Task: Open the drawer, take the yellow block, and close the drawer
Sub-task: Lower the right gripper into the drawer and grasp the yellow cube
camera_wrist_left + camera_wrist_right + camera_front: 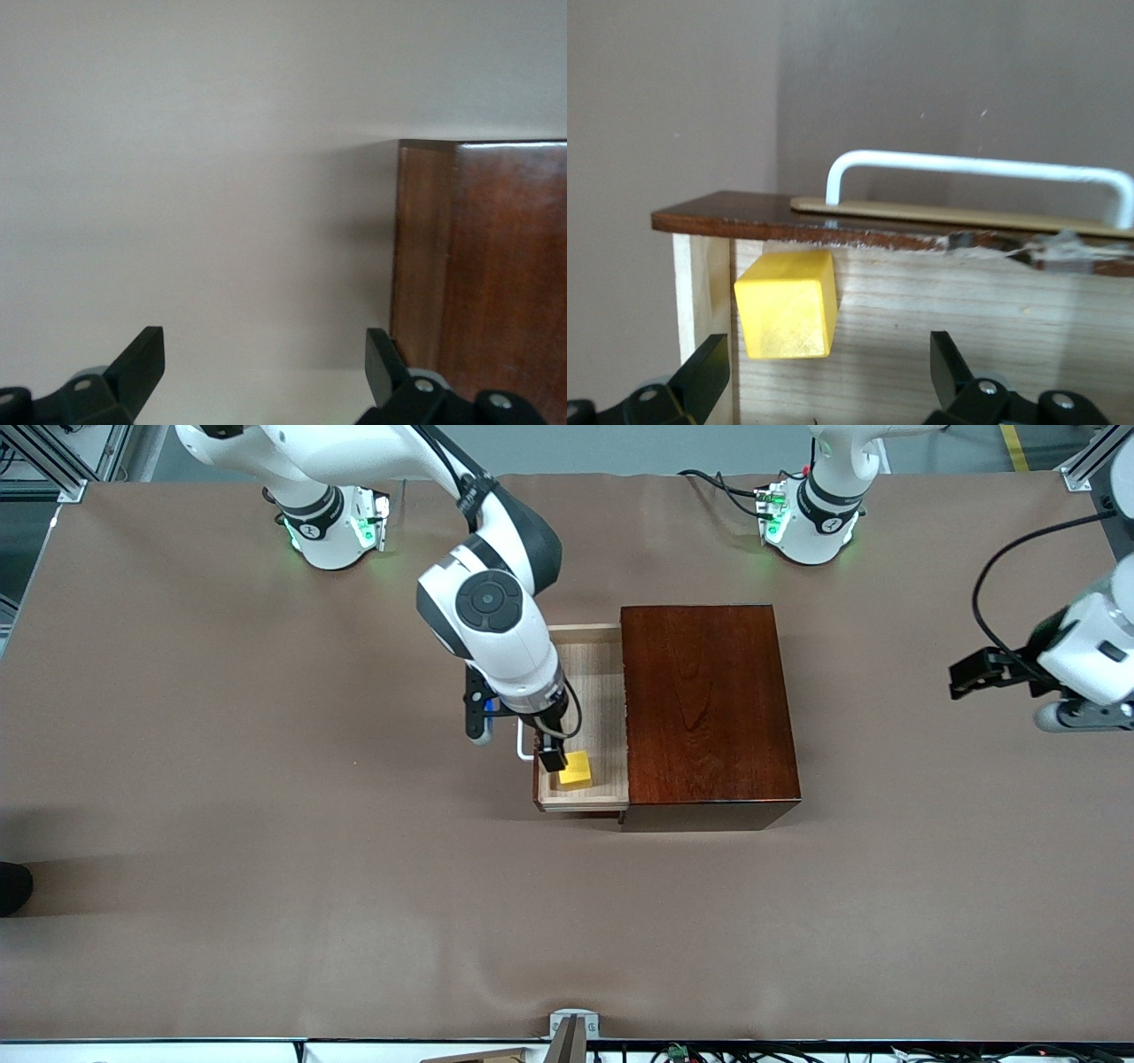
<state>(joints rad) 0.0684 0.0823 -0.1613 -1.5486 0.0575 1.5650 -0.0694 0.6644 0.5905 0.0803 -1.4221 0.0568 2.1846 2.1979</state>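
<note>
on the brown table (266,824) the pulled-out drawer (602,691) holds the yellow block (576,769) (right pincer (556,760) released above it).

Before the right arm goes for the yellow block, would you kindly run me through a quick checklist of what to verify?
1. The drawer is pulled out of the wooden box: ok.
2. The yellow block lies in the drawer, in the corner nearest the front camera: ok.
3. The right gripper is open, over the drawer beside the block: ok.
4. The block sits centred between the gripper's fingers: not ok; in the right wrist view it lies off toward one finger.
5. The white handle is free of the gripper: ok.
6. The left gripper waits open, away from the drawer: ok.
</note>
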